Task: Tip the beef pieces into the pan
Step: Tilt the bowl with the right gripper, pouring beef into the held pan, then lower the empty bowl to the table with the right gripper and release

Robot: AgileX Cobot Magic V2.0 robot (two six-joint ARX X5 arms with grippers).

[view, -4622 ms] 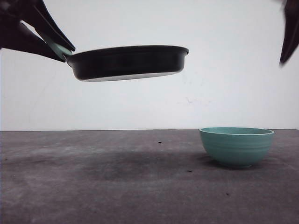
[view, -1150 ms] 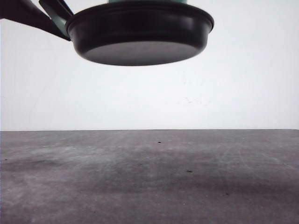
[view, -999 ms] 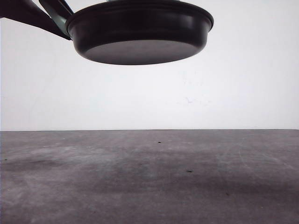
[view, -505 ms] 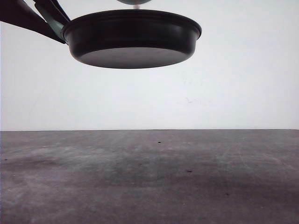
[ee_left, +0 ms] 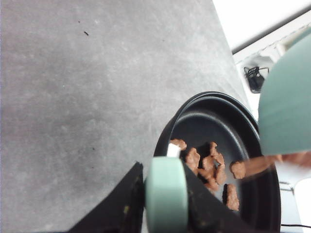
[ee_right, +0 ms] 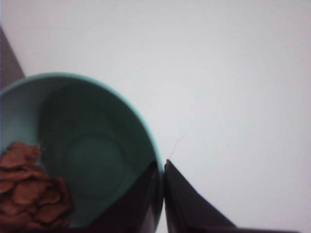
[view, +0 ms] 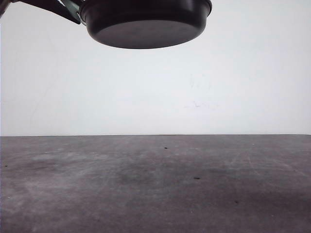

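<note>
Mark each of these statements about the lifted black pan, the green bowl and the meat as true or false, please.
1. The shallow black frying pan is held in the air above the grey table. True.
2. The left gripper is closed on the pan's mint-green handle. True.
3. The pan is empty. False: several reddish-brown beef pieces already lie inside it.
4. The teal-green bowl stands on the table. False: the right gripper holds it by the rim, tilted.
5. Some beef pieces remain in the bowl. True.
</note>
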